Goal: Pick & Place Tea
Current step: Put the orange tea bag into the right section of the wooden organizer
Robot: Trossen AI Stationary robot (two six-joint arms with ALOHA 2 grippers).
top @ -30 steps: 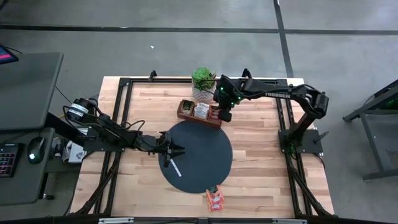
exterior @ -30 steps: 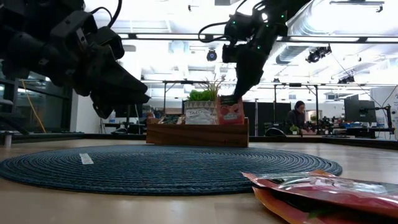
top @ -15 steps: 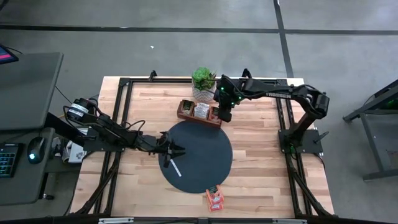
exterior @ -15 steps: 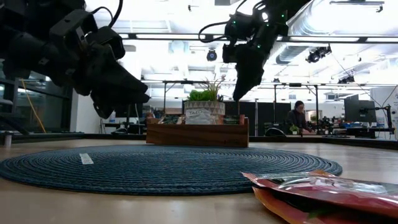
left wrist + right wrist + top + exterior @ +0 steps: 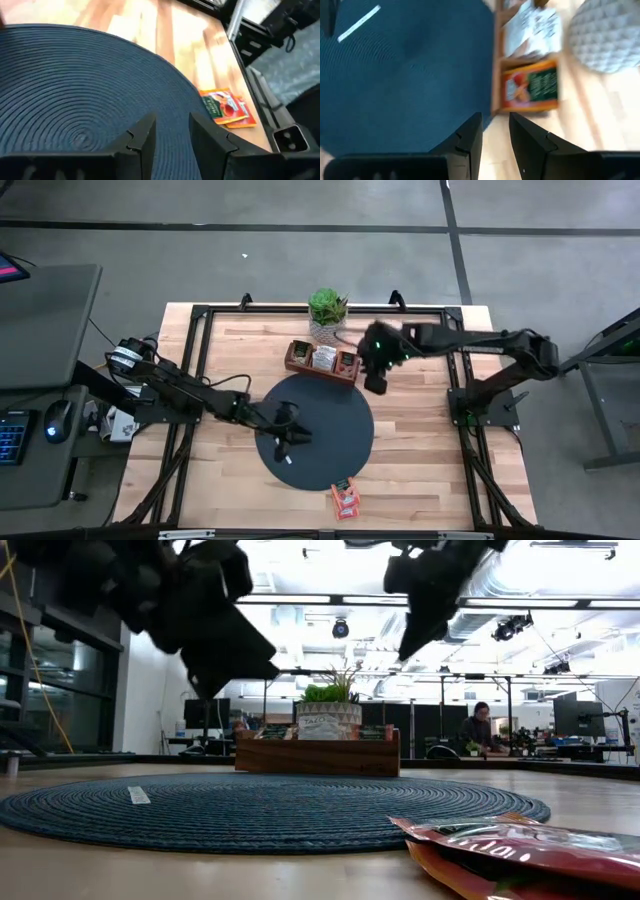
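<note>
Two orange-red tea sachets (image 5: 345, 498) lie stacked on the wood by the dark round mat's (image 5: 330, 405) near edge; the low view shows the sachets (image 5: 520, 845) close up. Another orange sachet (image 5: 530, 90) stands in the right compartment of the wooden tray (image 5: 322, 360), and a white sachet (image 5: 532, 25) in the one beside it. My right gripper (image 5: 376, 383) hangs open just right of the tray, above the table. My left gripper (image 5: 285, 432) hovers open over the mat, with nothing between its fingers (image 5: 145, 142).
A potted plant (image 5: 327, 313) stands behind the tray at the far edge. A thin white strip (image 5: 359, 22) lies on the mat, under my left arm in the high view. Black frame rails (image 5: 200, 370) run along the table's left and right sides.
My right gripper has let go of an orange sachet, which has dropped into the tray's right compartment. It has then risen and swung toward the table's right edge. My left gripper has lifted and moved farther out over the mat, toward the right.
</note>
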